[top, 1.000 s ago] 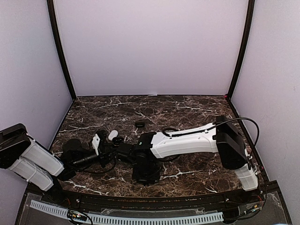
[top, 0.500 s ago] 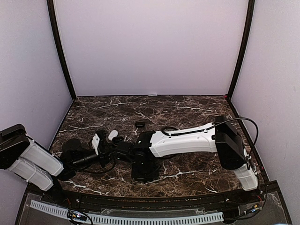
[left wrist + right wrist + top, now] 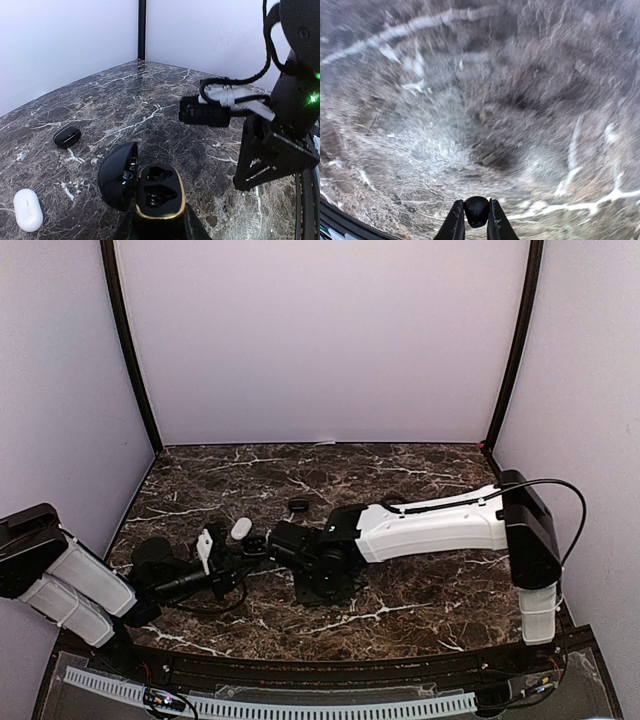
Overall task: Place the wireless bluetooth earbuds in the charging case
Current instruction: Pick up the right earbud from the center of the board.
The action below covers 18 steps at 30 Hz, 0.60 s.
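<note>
On the dark white-veined marble tabletop, near-left, the left gripper clamps an open black gold-rimmed charging case. Just right of it, the right gripper pinches a small glossy black plastic earbud.

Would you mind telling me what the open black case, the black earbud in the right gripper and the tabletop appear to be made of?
Open black case: likely glossy plastic, given sharp highlights on its lid; its gold rim looks metallic, perhaps plated.
Black earbud: smooth glossy plastic, with a faint sheen.
Tabletop: dark marble look with white veins, possibly laminate.
</note>
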Each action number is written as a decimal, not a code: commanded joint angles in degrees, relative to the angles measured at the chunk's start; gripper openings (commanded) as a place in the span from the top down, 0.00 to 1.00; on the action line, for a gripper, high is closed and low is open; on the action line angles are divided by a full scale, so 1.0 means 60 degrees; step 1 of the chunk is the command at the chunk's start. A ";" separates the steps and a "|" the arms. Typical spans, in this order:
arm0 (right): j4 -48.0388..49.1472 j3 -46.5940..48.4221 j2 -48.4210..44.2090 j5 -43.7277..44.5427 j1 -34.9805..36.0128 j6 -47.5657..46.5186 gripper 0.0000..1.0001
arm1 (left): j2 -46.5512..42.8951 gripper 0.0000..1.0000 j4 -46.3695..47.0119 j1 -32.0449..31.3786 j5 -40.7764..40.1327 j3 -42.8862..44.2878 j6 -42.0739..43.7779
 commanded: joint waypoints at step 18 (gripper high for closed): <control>1.0424 -0.6278 -0.5883 -0.0023 -0.0697 -0.6967 0.85 | 0.2932 0.93 0.3794 -0.0138 0.1685 0.1185 -0.1634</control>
